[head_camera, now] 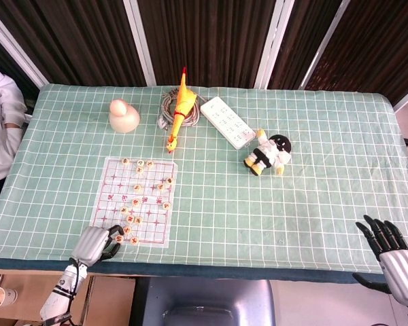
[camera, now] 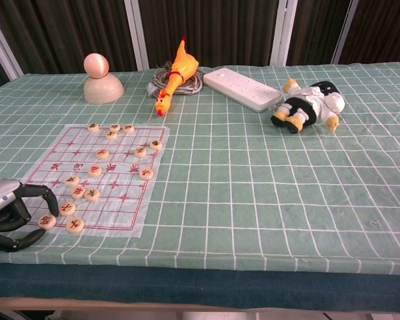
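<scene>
A translucent Chinese chess sheet (head_camera: 149, 197) (camera: 120, 167) lies at the front left of the green checked tablecloth, with several round wooden pieces on it. My left hand (head_camera: 95, 243) (camera: 10, 213) is at the sheet's near left corner, by the table's front edge. Its curled fingers pinch one chess piece (camera: 47, 221) (head_camera: 119, 238), close to two loose pieces (camera: 71, 217). My right hand (head_camera: 394, 250) hovers off the front right corner of the table, fingers spread, holding nothing. The chest view does not show it.
At the back stand a beige dome-shaped figure (head_camera: 124, 115) (camera: 101, 81), a rubber chicken (head_camera: 180, 109) (camera: 177, 73) lying on a coiled cable, and a white power strip (head_camera: 228, 122) (camera: 243, 88). A panda plush (head_camera: 268, 153) (camera: 310, 103) lies right of centre. A person (head_camera: 0, 122) sits at the left.
</scene>
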`<state>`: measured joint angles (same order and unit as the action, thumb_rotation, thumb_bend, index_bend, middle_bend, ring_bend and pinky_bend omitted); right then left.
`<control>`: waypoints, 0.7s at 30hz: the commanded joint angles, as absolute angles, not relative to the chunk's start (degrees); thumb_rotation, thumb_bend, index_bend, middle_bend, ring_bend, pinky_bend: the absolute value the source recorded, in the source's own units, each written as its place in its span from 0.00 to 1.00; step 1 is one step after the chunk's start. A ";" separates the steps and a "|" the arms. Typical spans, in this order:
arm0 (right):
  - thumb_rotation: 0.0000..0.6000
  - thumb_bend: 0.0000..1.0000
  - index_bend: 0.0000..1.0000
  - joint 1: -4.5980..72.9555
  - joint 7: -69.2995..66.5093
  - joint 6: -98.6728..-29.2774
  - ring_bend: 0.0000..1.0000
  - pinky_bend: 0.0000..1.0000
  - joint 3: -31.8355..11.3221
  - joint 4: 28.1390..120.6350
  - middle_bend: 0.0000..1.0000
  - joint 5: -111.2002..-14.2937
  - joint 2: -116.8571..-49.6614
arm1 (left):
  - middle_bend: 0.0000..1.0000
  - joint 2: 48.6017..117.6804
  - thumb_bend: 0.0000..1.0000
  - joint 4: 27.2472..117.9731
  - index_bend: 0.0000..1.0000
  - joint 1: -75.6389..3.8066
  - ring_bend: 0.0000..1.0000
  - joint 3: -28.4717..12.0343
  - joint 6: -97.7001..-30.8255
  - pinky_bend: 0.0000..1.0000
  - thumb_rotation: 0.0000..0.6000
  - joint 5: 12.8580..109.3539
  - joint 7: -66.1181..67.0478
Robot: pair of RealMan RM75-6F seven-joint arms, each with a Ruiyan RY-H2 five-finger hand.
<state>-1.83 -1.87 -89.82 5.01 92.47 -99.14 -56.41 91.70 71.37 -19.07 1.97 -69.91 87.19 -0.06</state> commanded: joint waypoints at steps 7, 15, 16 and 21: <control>1.00 0.01 0.00 -1.73 -2.58 -89.65 0.00 0.00 5.29 92.46 0.00 -99.50 -56.08 | 1.00 91.70 0.38 71.17 0.37 -19.30 1.00 2.04 -69.65 1.00 1.00 87.42 0.82; 1.00 0.01 0.00 -1.75 -2.34 -89.56 0.00 0.00 5.36 92.56 0.00 -99.48 -56.10 | 1.00 89.91 0.36 73.91 0.31 -18.44 1.00 2.09 -72.27 1.00 1.00 88.37 2.15; 1.00 0.01 0.00 -1.78 -2.37 -89.64 0.00 0.00 5.35 92.54 0.00 -99.49 -56.11 | 1.00 89.33 0.36 74.49 0.31 -18.00 1.00 2.31 -73.46 1.00 1.00 88.97 2.61; 1.00 0.01 0.00 -1.74 -2.45 -89.47 0.00 0.00 5.41 92.52 0.00 -99.47 -56.12 | 1.00 84.62 0.36 79.76 0.31 -14.94 1.00 3.06 -82.55 1.00 1.00 93.27 3.27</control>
